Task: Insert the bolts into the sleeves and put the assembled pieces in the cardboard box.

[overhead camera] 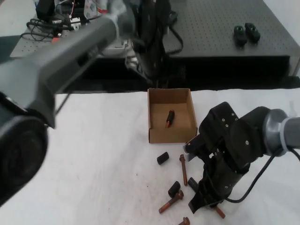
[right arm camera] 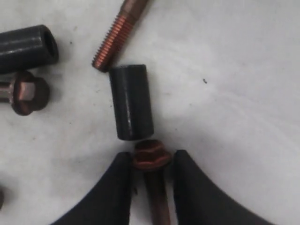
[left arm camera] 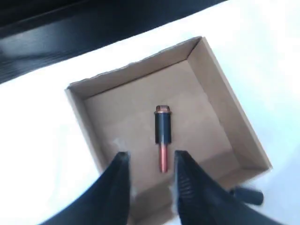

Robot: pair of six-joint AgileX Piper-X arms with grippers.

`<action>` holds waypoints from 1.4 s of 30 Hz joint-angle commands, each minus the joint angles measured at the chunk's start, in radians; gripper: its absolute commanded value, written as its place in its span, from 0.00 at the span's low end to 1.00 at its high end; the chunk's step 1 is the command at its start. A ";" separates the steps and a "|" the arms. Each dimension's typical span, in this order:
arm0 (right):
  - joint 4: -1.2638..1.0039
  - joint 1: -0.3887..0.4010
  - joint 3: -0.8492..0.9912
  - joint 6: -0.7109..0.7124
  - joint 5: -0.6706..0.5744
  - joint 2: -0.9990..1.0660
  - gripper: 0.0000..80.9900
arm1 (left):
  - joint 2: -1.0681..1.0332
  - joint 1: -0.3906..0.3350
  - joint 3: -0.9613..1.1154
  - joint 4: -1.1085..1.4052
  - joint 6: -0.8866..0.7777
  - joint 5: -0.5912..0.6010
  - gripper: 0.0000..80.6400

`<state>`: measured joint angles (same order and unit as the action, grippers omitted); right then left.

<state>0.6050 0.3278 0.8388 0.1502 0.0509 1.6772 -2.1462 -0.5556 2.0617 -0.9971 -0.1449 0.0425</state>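
Nearest, the right gripper [right arm camera: 152, 155] is down on the white cloth [overhead camera: 93, 140] over a loose bolt [right arm camera: 157, 197]. The bolt's head lies in the gripper's mouth, but I cannot tell whether it is clamped or only straddled. A bare sleeve [right arm camera: 131, 102] lies end-on against that bolt's head, not yet threaded onto it. Around them are more separate parts: another sleeve [right arm camera: 26, 47], a second bolt head [right arm camera: 23, 92] and a threaded shank [right arm camera: 117, 40]. Judging by these, most of the pairing is not yet done.

Just beyond the scatter stands the cardboard box [overhead camera: 169, 134], holding one assembled piece [left arm camera: 162, 131], a bolt through its sleeve, lying flat on the box floor. The left gripper [left arm camera: 151, 157] hangs above the box, released and empty. So one piece is delivered, and several bolts and sleeves need joining and boxing.

The cloth covers the near bench. Beyond it sits a black perforated table [overhead camera: 211, 28] with two small dark objects [overhead camera: 246, 33], and cables [overhead camera: 47, 23] lie at the far left.
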 commanded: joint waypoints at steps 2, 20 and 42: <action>0.032 0.003 0.003 0.030 0.050 0.017 0.03 | 0.028 -0.004 0.006 -0.072 0.037 -0.015 0.29; 0.149 -0.022 0.003 0.046 -0.001 0.019 0.29 | 0.293 -0.110 -0.399 0.013 0.033 -0.074 0.29; 0.216 -0.181 -0.138 -0.001 -0.062 -0.382 0.03 | 0.206 -0.193 -0.675 0.250 0.351 0.103 0.38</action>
<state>0.7722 0.1912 0.7601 0.1746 0.0093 1.4737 -1.9167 -0.7472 1.3762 -0.7573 0.1757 0.1441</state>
